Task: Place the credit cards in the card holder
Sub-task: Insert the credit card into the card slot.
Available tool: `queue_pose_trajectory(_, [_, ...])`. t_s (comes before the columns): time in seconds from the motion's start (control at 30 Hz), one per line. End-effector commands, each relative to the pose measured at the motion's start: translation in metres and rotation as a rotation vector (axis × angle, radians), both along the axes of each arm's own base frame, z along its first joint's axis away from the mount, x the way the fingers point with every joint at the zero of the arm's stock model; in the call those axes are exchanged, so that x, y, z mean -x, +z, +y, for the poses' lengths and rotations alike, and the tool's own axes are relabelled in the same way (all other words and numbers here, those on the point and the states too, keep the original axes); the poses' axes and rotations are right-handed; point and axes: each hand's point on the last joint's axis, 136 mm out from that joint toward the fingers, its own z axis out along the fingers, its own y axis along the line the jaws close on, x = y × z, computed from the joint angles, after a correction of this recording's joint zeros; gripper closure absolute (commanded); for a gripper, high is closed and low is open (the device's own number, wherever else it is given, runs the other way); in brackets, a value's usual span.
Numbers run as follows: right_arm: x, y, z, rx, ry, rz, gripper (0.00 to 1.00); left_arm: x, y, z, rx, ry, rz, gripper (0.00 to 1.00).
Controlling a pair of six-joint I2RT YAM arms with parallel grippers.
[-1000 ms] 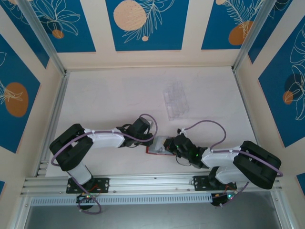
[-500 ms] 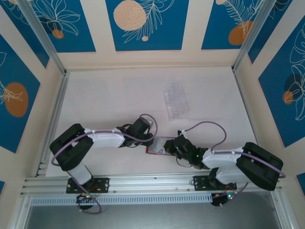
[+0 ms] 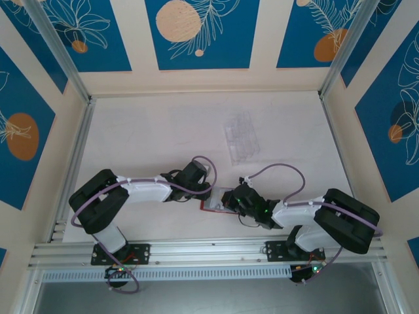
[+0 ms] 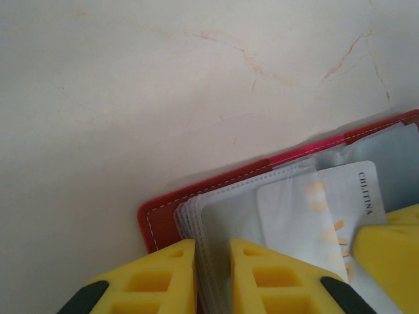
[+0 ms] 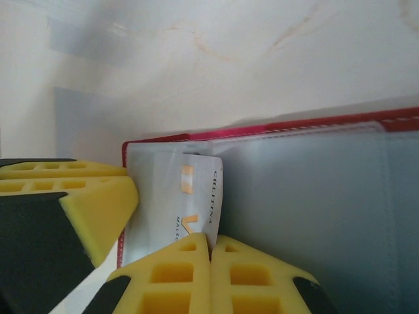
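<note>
At the 6 o'clock edge of the worktop [image 3: 150, 131], between the two arms, the card holder [image 3: 216, 203] lies open. Over the last second the right end effector [image 3: 232, 198] has advanced toward 9 o'clock, further over the holder; the left arm has not moved. This indicates that a card is being fed inward, so insertion is under way but not complete.

The left end effector [image 4: 213, 252] is clamped on the holder's clear sleeves. The right end effector's fingers are pressed together at the near edge of a pale credit card [image 5: 200, 190] lying partly in a sleeve. Whether they pinch the card or only push it cannot be determined. The fingers cover the card's lower part, and its print is only partly legible.
</note>
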Motion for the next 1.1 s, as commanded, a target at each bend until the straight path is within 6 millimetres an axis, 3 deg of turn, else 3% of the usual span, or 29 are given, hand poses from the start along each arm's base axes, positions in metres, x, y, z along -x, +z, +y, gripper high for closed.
queue_pose_trajectory(0.0, [0.02,-0.031,-0.013,0.13,0.067,0.086,1.0,0.032,-0.049,0.032,-0.167,-0.009,0.132,0.83])
queue_pose_trajectory(0.6, [0.012,-0.039,0.016,0.065,0.182,0.11,0.99,0.028,-0.029,0.035,-0.154,0.005,0.091,0.76])
queue_pose_trajectory(0.8, [0.011,-0.02,0.015,0.094,0.241,0.095,0.8,0.026,-0.024,0.042,-0.156,0.037,0.082,0.75])
queue_pose_trajectory(1.07, [0.013,0.003,0.008,0.123,0.309,0.12,0.63,0.023,-0.005,0.044,-0.07,0.058,0.083,0.73])
